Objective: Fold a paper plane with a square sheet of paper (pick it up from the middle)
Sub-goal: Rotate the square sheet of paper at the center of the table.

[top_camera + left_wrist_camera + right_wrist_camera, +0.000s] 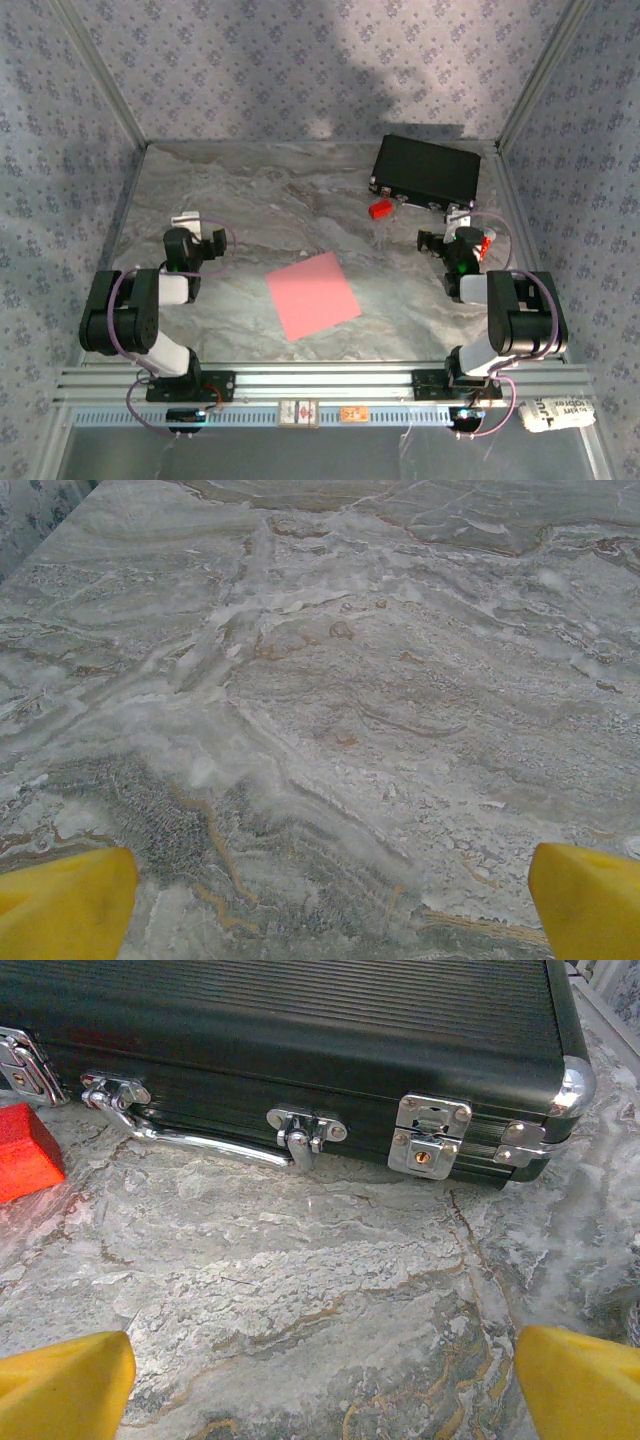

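Top external view: the square sheet of paper [313, 294] lies flat on the tabletop [250, 195], centred toward its near edge, left gripper [330, 905] and right gripper [325, 1385] both agape, empty; I judge it light, limp, best pinched mid-sheet.

My fingertips [65, 905] are plain yellow. The table [330, 710] is grey-white marble, veined with brown and darker grey. The paper [313, 295] is flat salmon pink. The case [300, 1030] is black, finely ribbed, with chrome latches [432, 1138]; the block [25, 1150] is red. The walls [300, 60] are lilac-grey with a small repeating flower print.
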Available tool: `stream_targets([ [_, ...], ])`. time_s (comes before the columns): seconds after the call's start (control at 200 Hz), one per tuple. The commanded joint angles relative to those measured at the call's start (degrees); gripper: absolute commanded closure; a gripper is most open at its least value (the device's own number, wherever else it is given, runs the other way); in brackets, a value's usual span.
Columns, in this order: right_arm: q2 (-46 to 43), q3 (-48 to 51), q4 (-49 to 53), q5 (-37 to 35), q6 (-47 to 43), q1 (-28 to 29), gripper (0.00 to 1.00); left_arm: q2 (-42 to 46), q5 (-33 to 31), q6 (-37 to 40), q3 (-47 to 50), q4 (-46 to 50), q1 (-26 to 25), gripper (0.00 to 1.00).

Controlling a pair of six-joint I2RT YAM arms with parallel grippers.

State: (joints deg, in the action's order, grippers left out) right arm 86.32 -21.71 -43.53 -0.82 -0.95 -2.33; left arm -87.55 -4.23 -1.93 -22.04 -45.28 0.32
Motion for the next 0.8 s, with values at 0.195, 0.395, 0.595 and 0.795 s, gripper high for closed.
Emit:
stream_targets([
  [0.195, 0.8, -1.3, -0.9, 0.0, -0.6, 0.1, 0.01, -0.7, 1.2, 0.7, -1.4, -2.4, 0.2, 0.0],
  [0.395, 0.7, -1.3, -0.7, 0.6, -0.6, -0.2, 0.01, -0.4, 1.8, 0.9, -0.3, -4.1, 0.2, 0.0],
  [0.595, -0.1, -0.9, -0.9, 0.5, -1.7, 0.7, 0.01, 1.8, 2.2, 1.5, 1.3, -4.9, -0.2, 0.0],
  [0.795, -4.6, -4.8, 9.7, 3.3, -2.2, 0.5, 0.01, 10.2, -0.7, 0.0, 4.1, -2.2, -0.3, 0.0],
])
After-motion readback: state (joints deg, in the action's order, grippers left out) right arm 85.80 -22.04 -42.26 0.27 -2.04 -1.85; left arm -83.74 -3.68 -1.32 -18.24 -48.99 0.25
